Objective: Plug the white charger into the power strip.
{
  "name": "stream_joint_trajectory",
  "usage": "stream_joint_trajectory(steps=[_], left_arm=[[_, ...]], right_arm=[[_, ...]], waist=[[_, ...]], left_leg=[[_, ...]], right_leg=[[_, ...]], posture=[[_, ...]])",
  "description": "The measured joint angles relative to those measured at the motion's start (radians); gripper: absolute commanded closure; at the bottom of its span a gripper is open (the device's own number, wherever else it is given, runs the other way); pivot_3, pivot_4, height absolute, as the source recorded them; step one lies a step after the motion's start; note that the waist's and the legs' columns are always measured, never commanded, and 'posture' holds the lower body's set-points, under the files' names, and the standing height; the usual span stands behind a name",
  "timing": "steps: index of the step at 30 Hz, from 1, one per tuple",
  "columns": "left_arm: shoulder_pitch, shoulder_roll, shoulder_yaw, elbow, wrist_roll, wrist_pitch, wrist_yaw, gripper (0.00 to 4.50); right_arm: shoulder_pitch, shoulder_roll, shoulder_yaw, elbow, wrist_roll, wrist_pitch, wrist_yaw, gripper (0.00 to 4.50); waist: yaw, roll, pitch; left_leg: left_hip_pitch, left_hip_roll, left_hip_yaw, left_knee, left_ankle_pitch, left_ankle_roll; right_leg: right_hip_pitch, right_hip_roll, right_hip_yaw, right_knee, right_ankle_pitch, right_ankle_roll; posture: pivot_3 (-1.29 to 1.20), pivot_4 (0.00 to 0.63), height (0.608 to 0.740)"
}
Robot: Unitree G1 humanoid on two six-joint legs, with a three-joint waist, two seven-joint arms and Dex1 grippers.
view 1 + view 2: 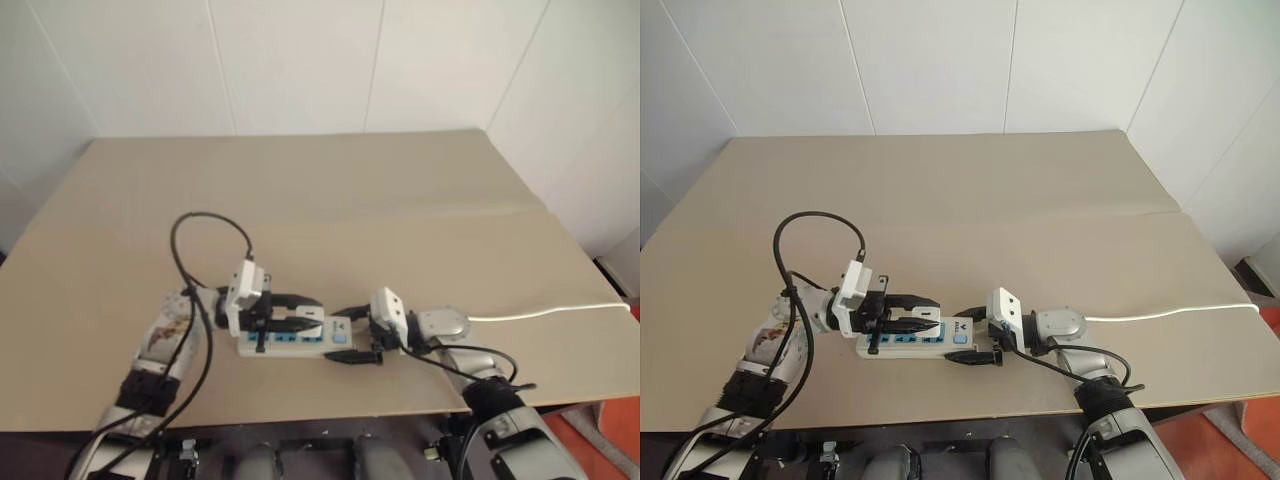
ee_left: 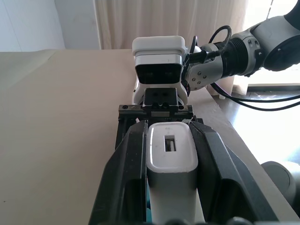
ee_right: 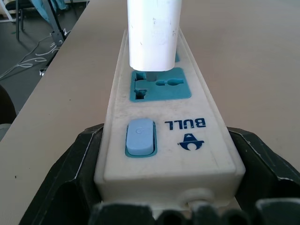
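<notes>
Charger (image 3: 153,35) over power strip (image 3: 164,140) socket, beige table (image 1: 350,200), white cable (image 1: 545,313) alongside

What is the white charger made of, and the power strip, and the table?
White charger: looks like smooth hard plastic, with a soft sheen. Power strip: probably plastic too, cream, matte and slightly scuffed, with blue socket faces. Table: flat dull tan sheet with a seam, maybe board.

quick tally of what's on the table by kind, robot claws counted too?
Chargers: 1, the white charger, gripped in the left claw over a socket.
Power strips: 1, the power strip, its switch end between the right claw fingers.
Claws: 2.
Tables: 1, the table.
Total: 5.
</notes>
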State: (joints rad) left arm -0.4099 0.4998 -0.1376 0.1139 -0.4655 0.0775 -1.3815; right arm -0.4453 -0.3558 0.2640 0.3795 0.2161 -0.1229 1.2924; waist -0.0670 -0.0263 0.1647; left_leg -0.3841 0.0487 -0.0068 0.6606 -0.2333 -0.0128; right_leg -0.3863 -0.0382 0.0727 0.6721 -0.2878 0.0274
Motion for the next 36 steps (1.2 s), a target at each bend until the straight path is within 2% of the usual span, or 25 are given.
stream_joint_trajectory(steps=[13,16,22,35,36], left_arm=[[0.024,-0.03,-0.019,-0.005,0.02,0.017,0.011,3.46],[0.019,-0.03,-0.025,0.018,0.035,-0.02,-0.005,3.46],[0.029,-0.034,-0.037,0.098,0.051,-0.204,-0.025,3.46],[0.04,-0.024,-0.055,0.095,0.051,-0.211,0.001,3.46],[0.039,-0.023,-0.057,0.094,0.051,-0.208,0.002,3.11]], right_arm=[[0.004,-0.005,0.0,-0.01,0.001,0.004,0.005,1.07],[0.005,-0.005,0.001,-0.012,0.001,0.006,0.005,1.07],[0.004,-0.006,0.001,-0.012,-0.002,0.017,0.0,1.07],[0.003,-0.012,0.002,-0.011,-0.004,0.02,-0.005,1.07],[0.003,-0.012,0.002,-0.01,-0.004,0.02,-0.005,1.07]], waist=[[0.0,0.0,0.0],[0.0,0.0,0.0],[0.002,0.001,-0.003],[0.004,0.006,-0.009],[0.004,0.006,-0.009]], left_leg=[[-0.001,0.0,0.0,-0.002,0.0,0.0],[-0.001,0.0,0.0,-0.002,0.0,0.0],[0.001,0.0,0.0,-0.002,0.0,0.0],[0.002,0.0,0.0,-0.002,0.0,0.0],[0.002,0.0,0.0,-0.002,0.0,0.0]], right_leg=[[-0.001,0.0,0.0,-0.003,0.0,0.0],[0.0,0.0,0.0,-0.004,0.0,0.0],[0.002,0.0,0.0,-0.005,0.0,0.0],[0.004,0.0,0.0,-0.005,0.0,0.0],[0.004,0.0,0.0,-0.006,0.0,0.0]], posture=[[0.0,0.15,0.74],[0.0,0.15,0.74],[0.0,0.15,0.74],[0.0,0.15,0.74],[0.0,0.15,0.74]])
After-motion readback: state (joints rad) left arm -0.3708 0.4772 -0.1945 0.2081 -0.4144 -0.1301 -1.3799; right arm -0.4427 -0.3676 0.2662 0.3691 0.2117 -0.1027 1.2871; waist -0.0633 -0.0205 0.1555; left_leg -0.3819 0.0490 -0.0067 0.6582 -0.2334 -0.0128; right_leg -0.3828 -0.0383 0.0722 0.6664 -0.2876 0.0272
